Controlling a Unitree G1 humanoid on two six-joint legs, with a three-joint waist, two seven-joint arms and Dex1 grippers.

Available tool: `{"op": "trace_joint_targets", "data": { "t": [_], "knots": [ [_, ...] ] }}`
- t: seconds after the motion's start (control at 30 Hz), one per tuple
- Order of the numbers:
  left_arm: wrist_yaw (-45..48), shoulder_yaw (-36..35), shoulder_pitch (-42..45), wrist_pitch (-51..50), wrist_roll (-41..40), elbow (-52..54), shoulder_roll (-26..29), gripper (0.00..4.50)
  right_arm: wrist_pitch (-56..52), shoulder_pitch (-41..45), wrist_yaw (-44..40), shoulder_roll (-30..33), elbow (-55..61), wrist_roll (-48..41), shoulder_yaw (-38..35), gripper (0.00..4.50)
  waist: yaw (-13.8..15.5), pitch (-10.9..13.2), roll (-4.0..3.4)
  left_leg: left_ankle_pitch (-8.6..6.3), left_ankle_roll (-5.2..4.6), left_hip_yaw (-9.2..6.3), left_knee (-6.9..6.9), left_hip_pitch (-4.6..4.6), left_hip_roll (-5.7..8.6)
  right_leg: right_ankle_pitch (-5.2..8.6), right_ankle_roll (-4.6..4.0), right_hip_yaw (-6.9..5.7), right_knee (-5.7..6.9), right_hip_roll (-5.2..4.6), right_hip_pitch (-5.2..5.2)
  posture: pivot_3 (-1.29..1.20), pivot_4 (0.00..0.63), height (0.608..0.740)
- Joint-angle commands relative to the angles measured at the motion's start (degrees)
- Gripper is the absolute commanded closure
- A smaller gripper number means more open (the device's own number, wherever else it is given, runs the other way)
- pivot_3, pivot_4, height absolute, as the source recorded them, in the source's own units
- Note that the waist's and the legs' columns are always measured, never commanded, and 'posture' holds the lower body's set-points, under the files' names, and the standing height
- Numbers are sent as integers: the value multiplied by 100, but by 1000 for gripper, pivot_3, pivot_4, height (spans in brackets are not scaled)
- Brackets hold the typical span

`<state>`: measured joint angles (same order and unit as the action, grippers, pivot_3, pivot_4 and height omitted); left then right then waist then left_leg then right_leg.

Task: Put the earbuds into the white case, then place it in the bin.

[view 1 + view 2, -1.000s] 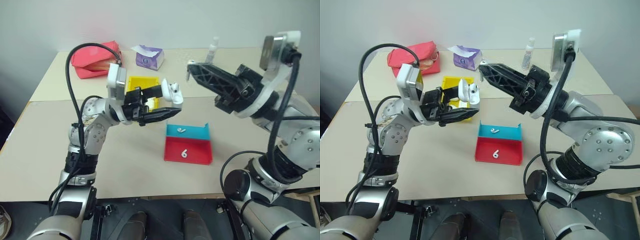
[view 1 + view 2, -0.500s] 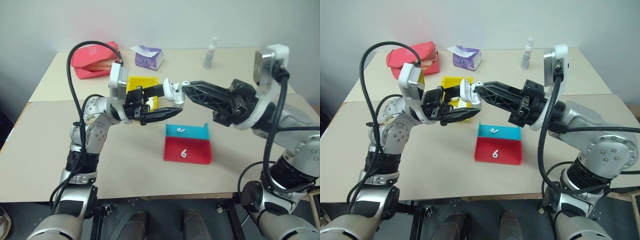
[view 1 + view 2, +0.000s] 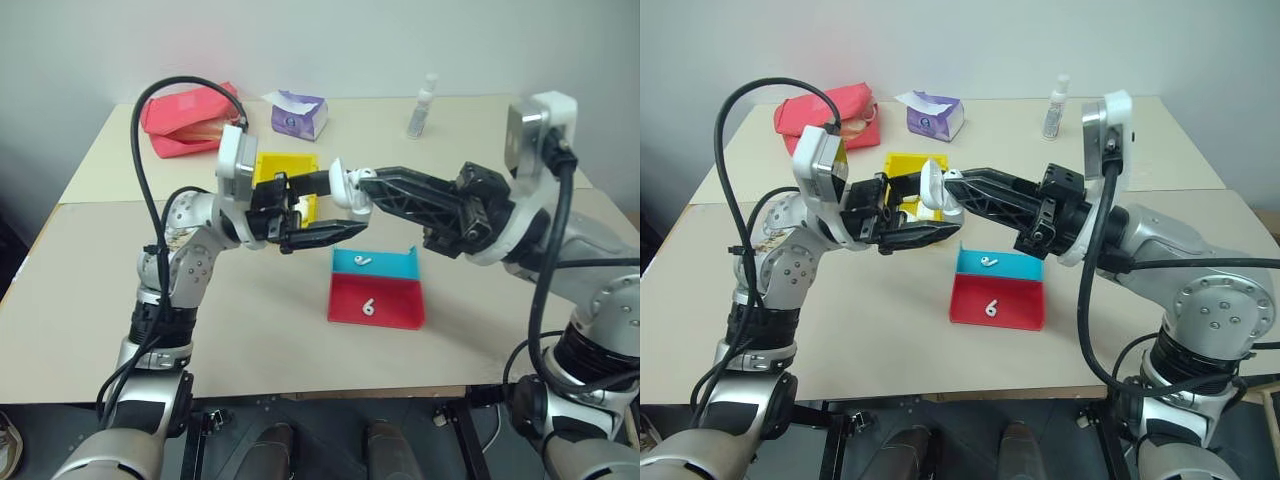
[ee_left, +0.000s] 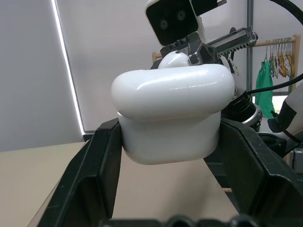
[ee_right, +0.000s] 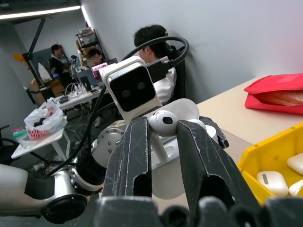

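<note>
Left gripper [image 3: 335, 212] clamped on the open white case [image 4: 173, 113], held above the table just beside the yellow bin [image 3: 280, 167]. Right gripper [image 5: 163, 124] pinches one earbud [image 5: 164, 120] at the case's mouth. Both are judged light, rigid and slippery; the earbud is best held at its bulb.

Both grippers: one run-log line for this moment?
left gripper: shut on white case | right gripper: shut on earbud, at case | bin: waiting

A red zip pouch [image 3: 185, 120], a purple tissue pack [image 3: 297, 114] and a small clear bottle [image 3: 421, 106] are sitting along the bench's [image 3: 250, 320] far edge.
</note>
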<state>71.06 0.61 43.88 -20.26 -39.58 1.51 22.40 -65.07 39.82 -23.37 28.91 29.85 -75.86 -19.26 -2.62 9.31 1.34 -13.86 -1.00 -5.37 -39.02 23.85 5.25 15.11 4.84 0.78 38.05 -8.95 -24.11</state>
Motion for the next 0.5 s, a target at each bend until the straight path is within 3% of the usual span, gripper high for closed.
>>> {"op": "trace_joint_targets", "data": {
  "t": [0.03, 0.5],
  "knots": [
    [29, -121, 133, 72, -84, 120, -2, 1711, 243, -91, -6, 226, 110, -145, 99, 3896, 1, 0, 0, 0, 0, 1, 0, 0, -1, 0, 0, 0, 0, 0, 0, 0, 150, 740],
    [60, -96, 154, 148, -18, 5, -58, 1711, 714, -224, -5, 724, 144, -365, 503, 3896, 6, 0, 1, -2, -3, 1, -1, 0, -3, 0, 0, -1, -3, 2, 3, 0, 150, 740]
  ]
}}
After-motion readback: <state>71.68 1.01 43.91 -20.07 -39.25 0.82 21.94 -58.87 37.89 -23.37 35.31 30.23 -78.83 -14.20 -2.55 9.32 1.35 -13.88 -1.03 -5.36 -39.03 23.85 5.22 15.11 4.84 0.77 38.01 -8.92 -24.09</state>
